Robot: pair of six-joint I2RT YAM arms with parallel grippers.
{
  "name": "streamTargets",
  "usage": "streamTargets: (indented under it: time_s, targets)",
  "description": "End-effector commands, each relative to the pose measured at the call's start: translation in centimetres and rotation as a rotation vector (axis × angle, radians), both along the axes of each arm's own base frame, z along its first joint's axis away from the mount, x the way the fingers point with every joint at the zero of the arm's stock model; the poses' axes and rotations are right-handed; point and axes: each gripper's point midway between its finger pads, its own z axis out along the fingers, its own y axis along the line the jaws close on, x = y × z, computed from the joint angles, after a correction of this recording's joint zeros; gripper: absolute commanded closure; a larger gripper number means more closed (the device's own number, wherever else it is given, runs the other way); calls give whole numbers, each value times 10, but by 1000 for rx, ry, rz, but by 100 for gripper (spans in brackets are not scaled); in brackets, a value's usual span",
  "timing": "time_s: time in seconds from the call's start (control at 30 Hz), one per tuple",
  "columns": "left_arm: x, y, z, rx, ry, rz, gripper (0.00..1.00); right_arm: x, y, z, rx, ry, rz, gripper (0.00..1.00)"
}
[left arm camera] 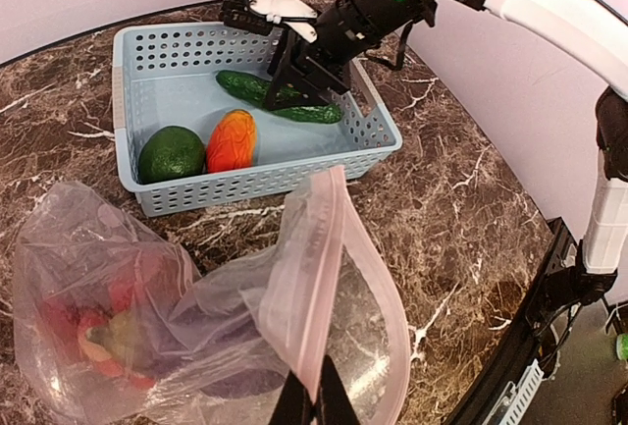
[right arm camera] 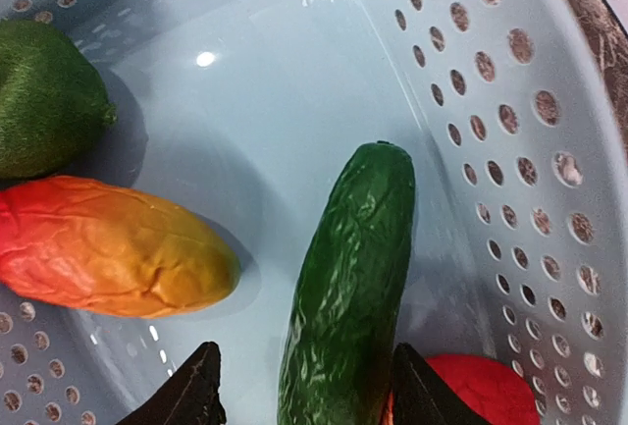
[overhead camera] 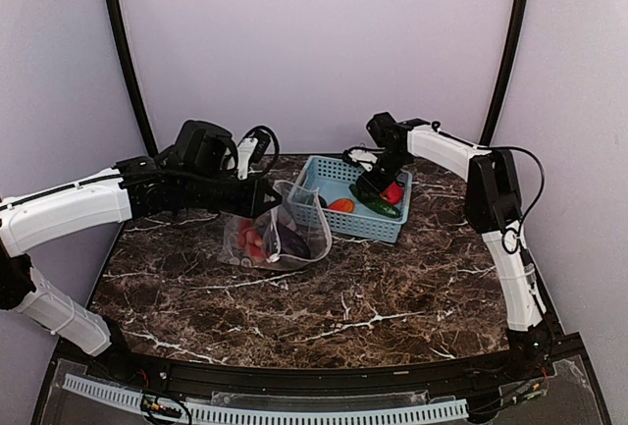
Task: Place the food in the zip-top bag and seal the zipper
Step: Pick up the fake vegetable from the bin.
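Note:
The clear zip-top bag (left arm camera: 147, 288) lies on the table left of the basket, with red food (left arm camera: 88, 337) and a purple eggplant (overhead camera: 294, 241) inside. My left gripper (left arm camera: 315, 400) is shut on the pale zipper strip (left arm camera: 319, 248) and holds the mouth up and open. My right gripper (right arm camera: 309, 396) is open inside the light blue basket (right arm camera: 510, 150), its fingers on either side of a green cucumber (right arm camera: 353, 278). An orange mango (right arm camera: 108, 248), a round green fruit (right arm camera: 44, 96) and a red piece (right arm camera: 481, 391) also lie in the basket.
The basket (overhead camera: 324, 168) stands at the back middle of the marble table, right next to the bag (overhead camera: 280, 239). My left arm reaches in from the left, and my right arm (overhead camera: 451, 155) from the right.

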Motion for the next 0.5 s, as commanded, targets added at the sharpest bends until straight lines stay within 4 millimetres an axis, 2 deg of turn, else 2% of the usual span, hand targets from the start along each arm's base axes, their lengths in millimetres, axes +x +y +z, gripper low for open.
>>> streamTargets:
  time_s: [0.0,0.1,0.2,0.33,0.47]
  targets:
    - [-4,-1,4,-31,-7,-22,99,5,2,-27,-74,-5,10,44]
    - [-6,-1,2,-39,0,-21,99,2,-2,-40,-116,5,2,49]
    - [-5,0,2,-40,0,-16,99,0,-5,-40,-125,6,-6,58]
    - [-4,-1,2,-42,2,-11,99,-1,-3,-19,-113,-25,-9,70]
    - [-2,-7,-1,-45,20,-21,99,-3,-1,19,-71,-74,-15,77]
